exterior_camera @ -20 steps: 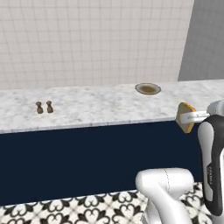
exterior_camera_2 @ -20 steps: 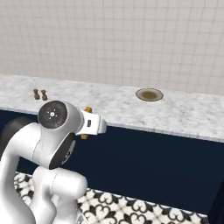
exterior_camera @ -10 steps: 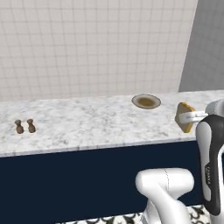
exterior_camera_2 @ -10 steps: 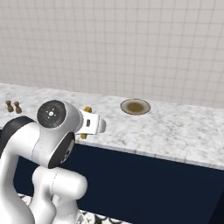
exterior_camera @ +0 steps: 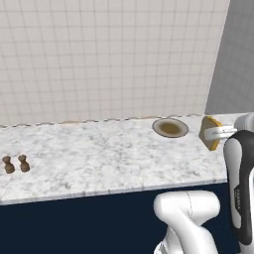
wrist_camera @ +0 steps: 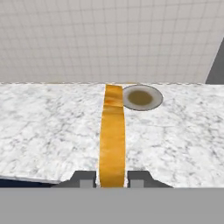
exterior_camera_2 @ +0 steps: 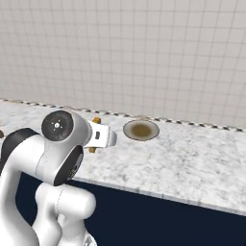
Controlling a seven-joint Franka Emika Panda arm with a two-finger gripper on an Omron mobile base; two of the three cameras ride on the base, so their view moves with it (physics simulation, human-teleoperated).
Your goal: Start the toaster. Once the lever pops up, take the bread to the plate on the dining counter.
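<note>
Bread carried edge-on over the dining counter.
The bread [wrist_camera: 112,140] stands upright on its thin edge, clamped between the fingers of the gripper [wrist_camera: 112,179], held above the dining counter [wrist_camera: 52,131]. The plate [wrist_camera: 141,97] lies on the marble at about one o'clock of the slice. Two small brown shakers [exterior_camera: 15,164] stand close together at nine o'clock.
</note>
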